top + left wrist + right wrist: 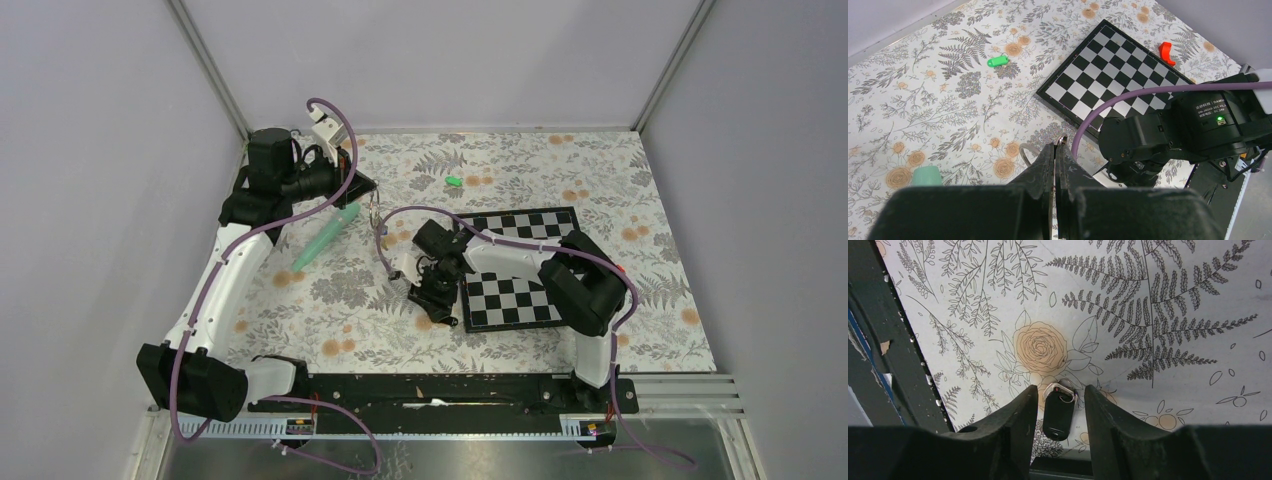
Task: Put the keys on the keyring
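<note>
My left gripper is shut on the thin silvery keyring, which sticks out to the left of its fingertips. In the top view it holds the ring well above the cloth; no blue or yellow keys show on it. My right gripper is open, its two fingers on either side of the black-headed key, which lies on the floral cloth untouched. In the top view that gripper is left of the chessboard and the black key shows at its fingertips. The green-headed key lies alone farther back, also in the left wrist view.
A chessboard lies at centre right under the right arm. A long teal stick lies on the cloth by the left arm. A small red piece sits beyond the board's right edge. Grey walls enclose three sides.
</note>
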Available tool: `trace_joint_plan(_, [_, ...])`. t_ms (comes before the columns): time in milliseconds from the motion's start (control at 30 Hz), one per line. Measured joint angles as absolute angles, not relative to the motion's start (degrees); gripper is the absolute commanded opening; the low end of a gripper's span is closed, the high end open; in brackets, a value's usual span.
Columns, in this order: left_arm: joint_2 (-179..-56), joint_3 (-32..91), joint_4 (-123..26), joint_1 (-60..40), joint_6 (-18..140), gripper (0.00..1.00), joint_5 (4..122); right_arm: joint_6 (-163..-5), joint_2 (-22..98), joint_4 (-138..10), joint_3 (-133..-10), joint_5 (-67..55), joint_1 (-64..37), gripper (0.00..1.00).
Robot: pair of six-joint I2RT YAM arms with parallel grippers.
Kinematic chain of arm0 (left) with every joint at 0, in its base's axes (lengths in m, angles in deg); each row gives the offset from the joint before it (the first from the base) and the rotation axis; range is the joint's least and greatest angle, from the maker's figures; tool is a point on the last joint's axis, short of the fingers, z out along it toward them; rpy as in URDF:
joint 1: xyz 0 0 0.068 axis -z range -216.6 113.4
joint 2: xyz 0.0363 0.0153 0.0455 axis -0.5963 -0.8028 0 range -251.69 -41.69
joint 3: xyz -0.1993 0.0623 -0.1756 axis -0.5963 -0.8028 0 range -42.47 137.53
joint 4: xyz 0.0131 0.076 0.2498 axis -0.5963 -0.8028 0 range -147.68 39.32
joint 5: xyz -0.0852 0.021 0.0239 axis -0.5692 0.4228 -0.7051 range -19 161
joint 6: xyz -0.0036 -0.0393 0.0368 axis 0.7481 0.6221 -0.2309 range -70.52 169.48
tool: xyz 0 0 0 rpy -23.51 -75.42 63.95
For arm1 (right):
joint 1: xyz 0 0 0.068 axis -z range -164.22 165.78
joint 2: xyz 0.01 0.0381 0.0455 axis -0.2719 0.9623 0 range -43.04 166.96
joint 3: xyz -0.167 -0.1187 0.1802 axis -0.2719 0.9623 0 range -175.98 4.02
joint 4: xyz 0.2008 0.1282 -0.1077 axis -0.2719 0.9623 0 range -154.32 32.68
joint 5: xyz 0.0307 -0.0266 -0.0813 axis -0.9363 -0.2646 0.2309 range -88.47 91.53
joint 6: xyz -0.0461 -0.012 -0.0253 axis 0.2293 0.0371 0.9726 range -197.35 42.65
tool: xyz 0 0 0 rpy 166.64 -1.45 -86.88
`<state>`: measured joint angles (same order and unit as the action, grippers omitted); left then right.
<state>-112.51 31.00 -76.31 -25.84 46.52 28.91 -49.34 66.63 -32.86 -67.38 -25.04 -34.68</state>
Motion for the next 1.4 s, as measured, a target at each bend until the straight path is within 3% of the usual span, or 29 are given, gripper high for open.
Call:
trace_joint_plan(800, [-111.51, 30.98, -76.24, -25.84, 46.56, 0.0, 28.78, -49.78, 66.84, -31.81, -67.38, -26.59, -34.68, 0.28])
trace_joint_plan(1133, [-111.38, 30.98, -76.22, -25.93, 46.56, 0.0, 28.76, -49.78, 66.84, -31.64, -67.38, -26.98, -34.68, 0.09])
trace_joint_plan(1400, [-111.38, 30.98, -76.22, -25.95, 46.54, 0.0, 28.76, -49.73, 66.84, -30.83, -67.38, -28.16, -34.68, 0.01])
